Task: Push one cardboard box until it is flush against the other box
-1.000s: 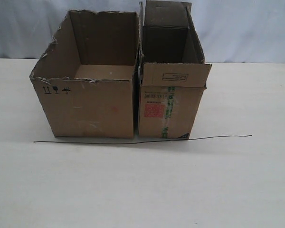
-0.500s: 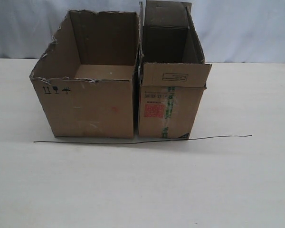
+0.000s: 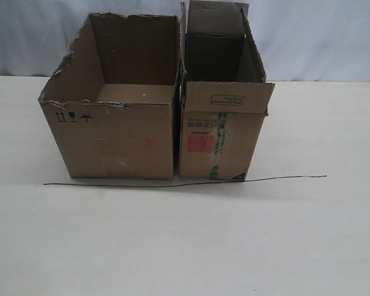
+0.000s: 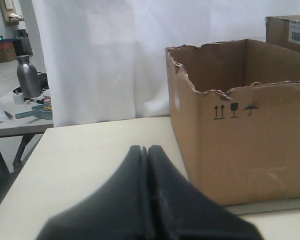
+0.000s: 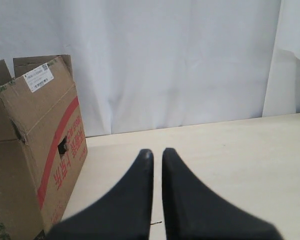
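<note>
The narrow red-striped carton stands on the right, its green-taped end facing the exterior camera. The wide plain carton with torn rim stands on its left. Their side walls meet along a thin dark seam. Neither gripper shows in the exterior view. In the left wrist view my left gripper is shut and empty, off to the side of the plain carton, with a corner of the narrow carton behind. In the right wrist view my right gripper is shut but for a thin slit, empty, beside the striped carton without touching it.
A thin black line runs across the pale table just in front of both cartons. White curtains hang behind. A side table with a metal bottle stands beyond the table's edge in the left wrist view.
</note>
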